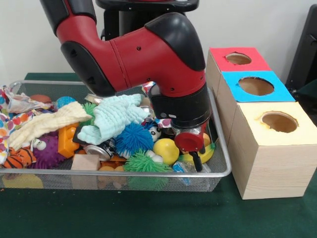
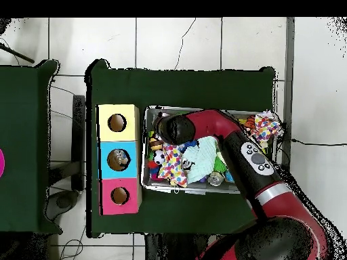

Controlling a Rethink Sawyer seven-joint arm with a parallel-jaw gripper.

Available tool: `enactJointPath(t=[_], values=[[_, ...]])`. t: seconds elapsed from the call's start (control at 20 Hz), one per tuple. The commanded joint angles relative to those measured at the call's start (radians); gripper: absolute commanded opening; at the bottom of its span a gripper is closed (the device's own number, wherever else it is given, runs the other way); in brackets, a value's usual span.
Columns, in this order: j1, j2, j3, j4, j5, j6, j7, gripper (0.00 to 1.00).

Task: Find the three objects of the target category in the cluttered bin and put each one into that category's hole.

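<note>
The tool (image 1: pixel 197 157) dips into the wire bin's (image 1: pixel 224 163) corner beside the yellow ball (image 1: pixel 166 150), presumably searching, though whether it grips anything I cannot tell.

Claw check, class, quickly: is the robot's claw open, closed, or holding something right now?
Claw: down in the wire bin beside the yellow ball; open or closed cannot be told.
</note>
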Motion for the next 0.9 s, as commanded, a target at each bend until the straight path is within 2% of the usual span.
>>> enactJointPath(t=[0.05,0.45,0.9], values=[[0.012,0.036,-0.063,-0.094,-0.043,-0.009,-0.04,1.0],[0.018,0.035,-0.062,-0.138,-0.009,0.045,-0.034,1.0],[0.009,0.074,-0.069,-0.149,-0.029,0.001,-0.038,1.0]])
